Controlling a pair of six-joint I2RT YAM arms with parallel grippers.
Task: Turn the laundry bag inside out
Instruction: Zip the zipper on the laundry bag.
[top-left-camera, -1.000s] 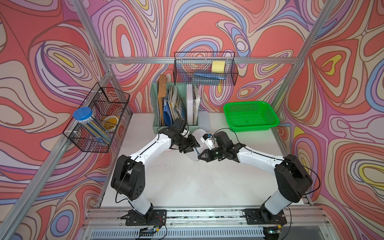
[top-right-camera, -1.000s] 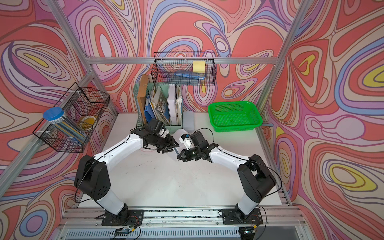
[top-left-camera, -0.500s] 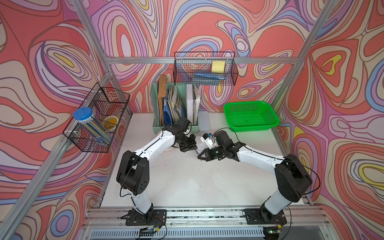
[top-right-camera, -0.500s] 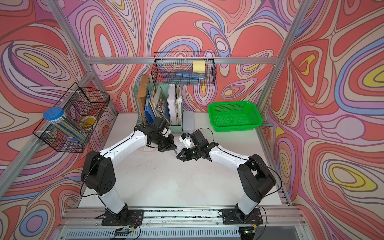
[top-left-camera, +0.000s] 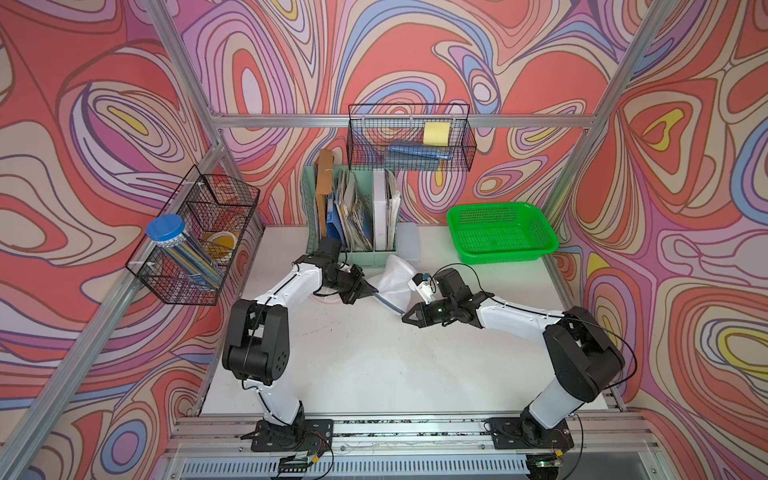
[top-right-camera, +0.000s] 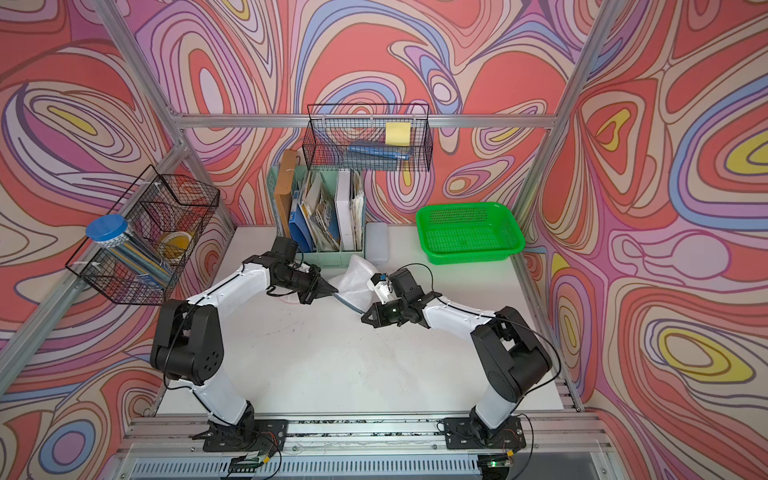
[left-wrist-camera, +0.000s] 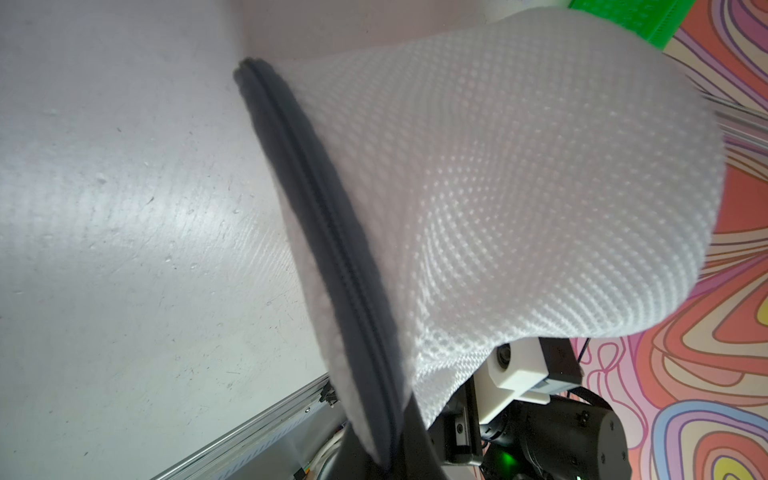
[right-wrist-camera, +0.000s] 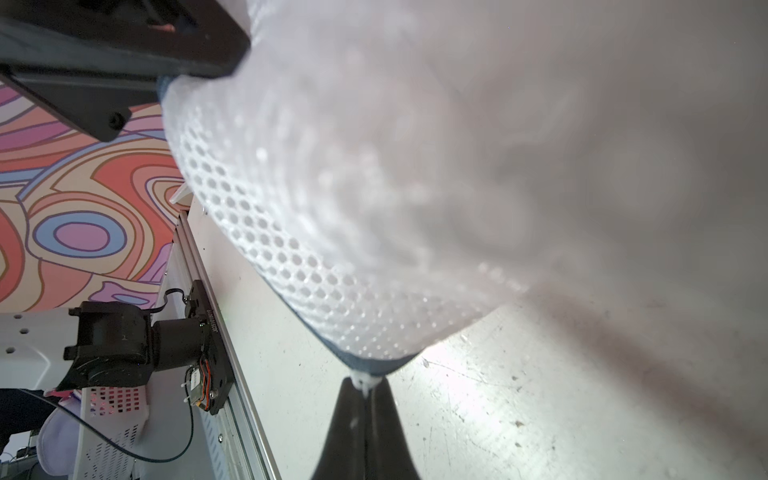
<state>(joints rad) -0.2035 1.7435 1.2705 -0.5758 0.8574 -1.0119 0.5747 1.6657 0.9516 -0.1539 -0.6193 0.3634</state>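
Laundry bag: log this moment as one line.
laundry bag: held at two ends | left gripper: shut on zipper edge | right gripper: shut on bag corner

The left gripper (top-left-camera: 371, 291) has seemingly clamped onto the laundry bag (top-left-camera: 395, 279).

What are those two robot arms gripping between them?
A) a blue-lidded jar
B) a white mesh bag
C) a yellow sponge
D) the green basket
B: the white mesh bag stretches from the left tool to the right tool, each pinching an end of its dark zipper edge.
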